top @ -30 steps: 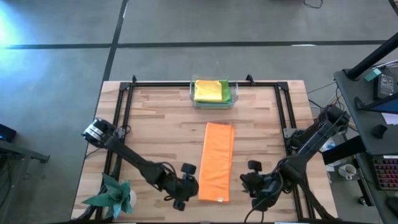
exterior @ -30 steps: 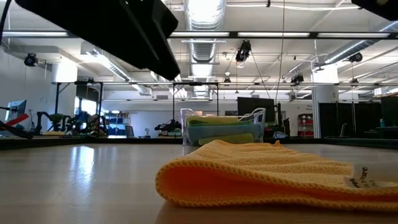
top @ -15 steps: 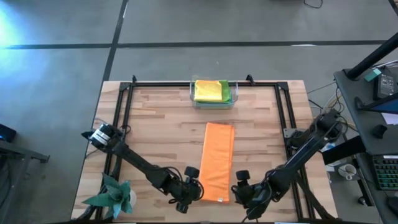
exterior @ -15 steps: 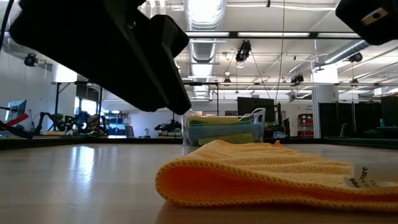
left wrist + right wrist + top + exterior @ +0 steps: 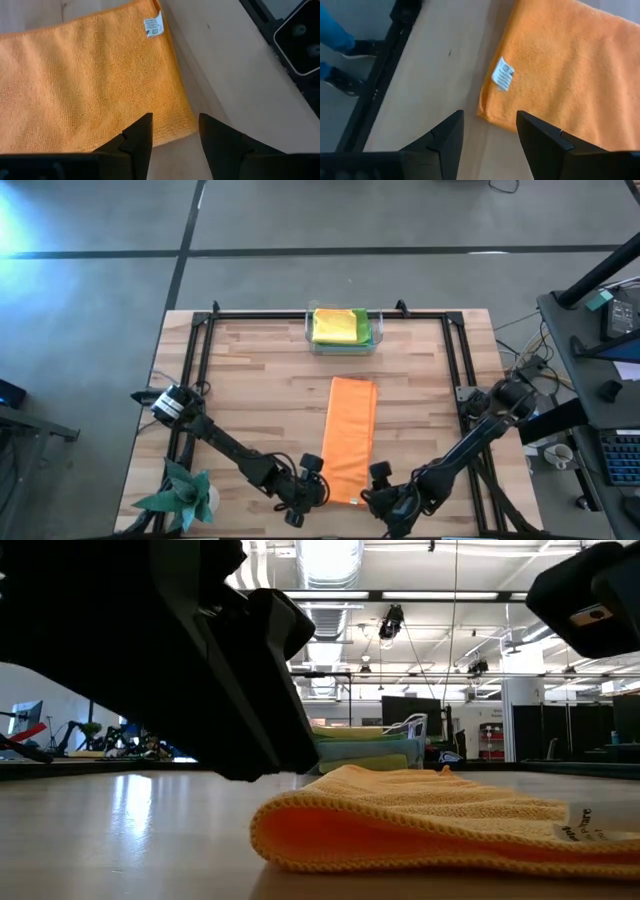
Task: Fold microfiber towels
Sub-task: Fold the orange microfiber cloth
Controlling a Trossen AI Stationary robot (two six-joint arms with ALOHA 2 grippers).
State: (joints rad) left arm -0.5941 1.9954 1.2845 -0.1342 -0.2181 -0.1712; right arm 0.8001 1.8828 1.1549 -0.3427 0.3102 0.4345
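Note:
An orange microfiber towel [image 5: 352,438] lies flat on the wooden table as a long strip folded double, its near end toward the front edge. In the low view its rounded fold [image 5: 265,830] shows. A white label [image 5: 503,74] sits at its near right corner. My left gripper [image 5: 175,135] stands open just above the near left corner [image 5: 189,131], touching nothing. My right gripper [image 5: 489,132] stands open above the near right corner [image 5: 484,114], also touching nothing. More folded towels, yellow on green [image 5: 340,326], lie in a clear bin.
The clear bin [image 5: 308,335] stands at the table's far edge, in the middle. A teal spiky ornament [image 5: 185,492] sits at the near left corner. A black frame [image 5: 200,345] runs along the left, far and right sides. Blue-clad legs and dark shoes [image 5: 350,47] show past the table's edge.
Both grippers have come down toward the orange towel's near end. The left one has moved toward the table's front edge, the right one toward the table's left and farther, rolling its wrist. The towel has not moved.

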